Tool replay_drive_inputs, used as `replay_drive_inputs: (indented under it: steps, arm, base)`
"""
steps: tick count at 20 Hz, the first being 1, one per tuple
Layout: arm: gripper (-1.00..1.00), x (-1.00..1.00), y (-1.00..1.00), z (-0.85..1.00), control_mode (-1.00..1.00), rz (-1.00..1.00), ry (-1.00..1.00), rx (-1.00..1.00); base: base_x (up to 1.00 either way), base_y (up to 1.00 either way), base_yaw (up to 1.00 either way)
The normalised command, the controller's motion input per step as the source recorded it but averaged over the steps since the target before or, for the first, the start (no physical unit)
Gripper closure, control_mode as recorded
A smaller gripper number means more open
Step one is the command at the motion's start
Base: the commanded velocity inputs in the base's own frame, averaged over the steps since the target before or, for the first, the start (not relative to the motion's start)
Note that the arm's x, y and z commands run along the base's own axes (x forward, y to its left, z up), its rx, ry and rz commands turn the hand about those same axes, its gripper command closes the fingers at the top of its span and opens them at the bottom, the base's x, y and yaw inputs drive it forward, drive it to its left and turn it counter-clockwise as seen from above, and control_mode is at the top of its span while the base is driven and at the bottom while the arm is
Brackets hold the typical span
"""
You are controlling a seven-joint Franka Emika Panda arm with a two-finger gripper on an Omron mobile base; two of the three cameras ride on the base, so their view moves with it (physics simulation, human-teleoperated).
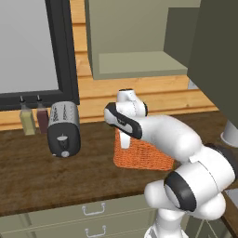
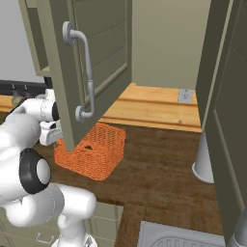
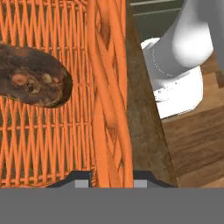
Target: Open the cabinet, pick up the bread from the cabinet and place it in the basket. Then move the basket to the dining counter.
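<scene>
The cabinet point(image 2: 91, 58) door is standing open, and the bread point(image 3: 33, 76) is lying inside the basket point(image 1: 142, 155), so those steps look done. The gripper point(image 3: 111, 177) is straddling the basket's rim, its fingertips pinching the woven wall. Carrying the basket to the dining counter is what remains.
</scene>
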Motion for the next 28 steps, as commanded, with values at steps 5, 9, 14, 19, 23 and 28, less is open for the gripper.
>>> replay_drive_inputs:
  steps: [5, 9, 14, 19, 23, 28]
  arm:
    - [1.00, -0.48, 0.04, 0.60, -1.00, 0.15, -0.02, -0.24]
    - [1.00, -0.42, 0.00, 0.53, -1.00, 0.20, -0.06, -0.21]
    - [1.00, -0.61, -0.02, 0.59, -1.00, 0.24, -0.21, -0.17]
    - [1.00, -0.58, -0.02, 0.60, -1.00, 0.18, -0.23, -0.06]
    - [1.00, -0.19, 0.00, 0.29, -1.00, 0.07, -0.08, 0.00]
    - [1.00, -0.22, 0.00, 0.08, -1.00, 0.00, -0.08, 0.00]
  base:
    - [0.00, 0.00, 0.00]
    - [0.00, 0.00, 0.00]
    - [0.00, 0.00, 0.00]
    - [0.00, 0.00, 0.00]
    - [0.00, 0.00, 0.00]
    - [0.00, 0.00, 0.00]
